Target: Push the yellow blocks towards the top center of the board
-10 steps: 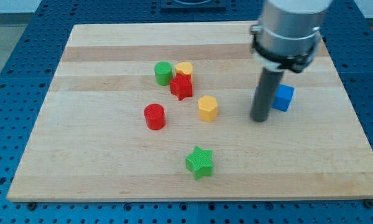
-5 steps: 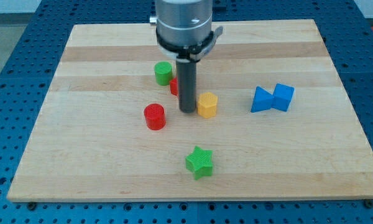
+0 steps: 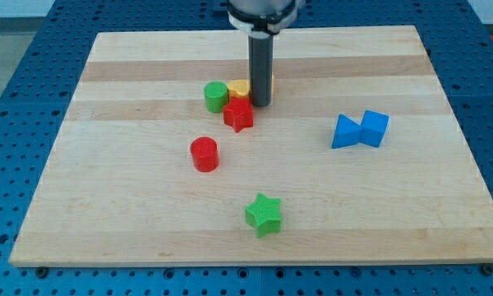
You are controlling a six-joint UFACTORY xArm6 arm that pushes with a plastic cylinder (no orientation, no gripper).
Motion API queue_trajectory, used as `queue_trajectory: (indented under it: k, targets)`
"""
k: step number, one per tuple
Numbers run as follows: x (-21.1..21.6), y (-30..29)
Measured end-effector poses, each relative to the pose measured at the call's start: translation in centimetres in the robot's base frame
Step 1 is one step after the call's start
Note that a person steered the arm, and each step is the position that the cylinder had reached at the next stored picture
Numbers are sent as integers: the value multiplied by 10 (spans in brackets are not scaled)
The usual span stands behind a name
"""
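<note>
Rig carries no pincer at all, only a dark rod, so apart or together does not apply. My tip (image 3: pixel 260 104) sits in the upper middle of the wooden board (image 3: pixel 131 222) on the bench, just to the view's right of a tight cluster. Cluster: green cylinder (image 3: pixel 216 96) at the view's left, one yellow block (image 3: pixel 239 89) beside it and touching or nearly so, shape unclear because the rod and neighbours hide most of it, red star (image 3: pixel 239 115) right below the yellow. A second yellow block (image 3: pixel 269 83) shows only as a sliver peeking out at the view's right edge of the rod, mostly hidden, cannot tell its shape or whether the tip touches it. Red cylinder (image 3: pixel 204 154) sits apart toward the view's lower left, green star (image 3: pixel 264 214) well below near the bottom centre, blue blocks (image 3: pixel 361 129), two touching, well off to the view's right. Progress judgement: both yellows sit near the horizontal centre but only in the upper-middle band, with bare board between them and the top edge, so the task looks partly done. Left to do: drive both yellows further toward the view's top, ideally without dragging the green cylinder or red star along.
</note>
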State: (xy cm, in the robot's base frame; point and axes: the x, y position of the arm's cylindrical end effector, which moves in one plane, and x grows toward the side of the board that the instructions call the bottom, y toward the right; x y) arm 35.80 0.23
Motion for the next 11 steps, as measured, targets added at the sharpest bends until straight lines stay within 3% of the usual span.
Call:
queue_trajectory:
  k: [1,3,4,6,7,9,11]
  targets:
    - [-20,-7]
    - [35,-8]
    - [43,-39]
    - [5,-64]
    - [-8,-50]
    - [15,-42]
    - [-27,30]
